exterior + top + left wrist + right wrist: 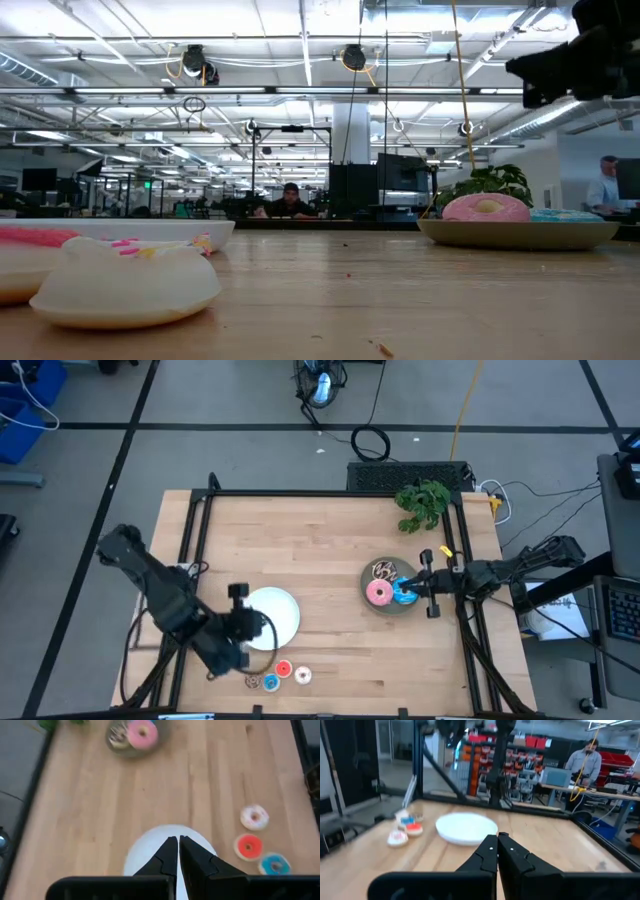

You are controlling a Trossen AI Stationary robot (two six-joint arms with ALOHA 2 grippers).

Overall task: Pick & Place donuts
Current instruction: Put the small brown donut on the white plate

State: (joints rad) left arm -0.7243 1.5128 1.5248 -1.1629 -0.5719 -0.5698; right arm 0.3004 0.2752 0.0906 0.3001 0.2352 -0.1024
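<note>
A grey plate (392, 606) on the table's right carries the chocolate-sprinkled donut (384, 569), the pink donut (378, 594) and the blue donut (403, 596). All three lie flat on it. My right gripper (418, 586) hovers shut at the plate's right rim, beside the blue donut. Four mini donuts lie on the wood near the near edge: brown, blue (270, 682), red (284, 670) and whitish (303, 676). My left gripper (177, 839) is shut above the white plate (280, 610), just left of those minis. In the low view the pink donut (485, 208) shows on the grey plate.
A green leafy plant (424, 502) sits at the far right corner. A black frame rail (200, 530) runs along the table's edges. Bare wood (300, 540) stretches between the two plates and toward the far edge. A person (585, 760) stands in the room beyond the table.
</note>
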